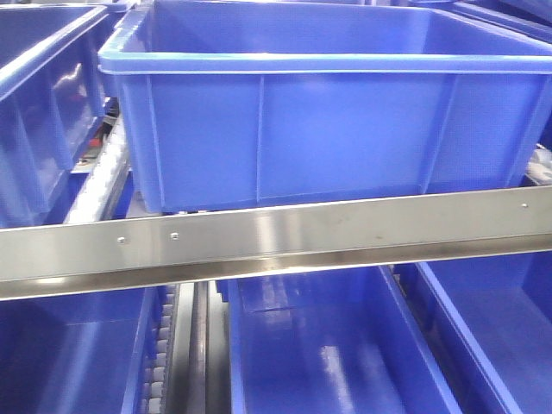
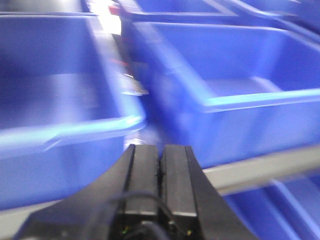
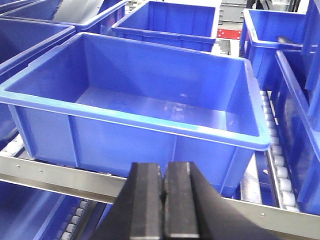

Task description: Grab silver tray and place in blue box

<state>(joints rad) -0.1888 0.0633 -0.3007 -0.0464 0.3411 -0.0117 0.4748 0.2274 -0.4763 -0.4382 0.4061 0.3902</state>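
The shiny silver tray shows in no view, so its direction is unknown; the large deep blue plastic box (image 3: 135, 105) sits empty just beyond the right gripper (image 3: 164, 200); both it and the left gripper (image 2: 161, 175) are closed, empty.

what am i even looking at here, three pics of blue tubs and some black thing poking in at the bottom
It is a two-armed robot facing shelving. One picture comes from a front camera: a big blue box sits behind a steel rail, with more bins below. The other two come from cameras on each wrist, so the black shape is that arm's own claw: the left claw and the right claw, both shut and holding nothing. The right view looks into the blue box, which is empty. No silver tray shows anywhere.
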